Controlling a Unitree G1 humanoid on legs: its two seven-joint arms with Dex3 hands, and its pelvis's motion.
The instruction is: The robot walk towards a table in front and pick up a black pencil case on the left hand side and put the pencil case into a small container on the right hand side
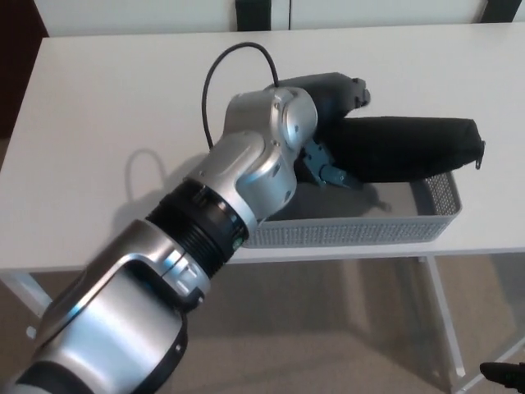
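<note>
The black pencil case (406, 148) lies lengthwise over the grey mesh container (353, 232) at the table's right front, its right end reaching past the far right rim. My left hand (328, 107) is at the case's left end, letting go of it, with one finger (326, 170) showing beneath the case. My silver left arm (238, 189) crosses the picture from the lower left and hides the container's left part. Only a black tip of my right hand shows, at the lower right corner.
The white table (107, 107) stretches to the left and behind. A black cable (215, 67) loops up from my wrist. Dark furniture (253, 13) stands behind the far edge. The container sits close to the table's front edge, with floor and a table leg (443, 320) below.
</note>
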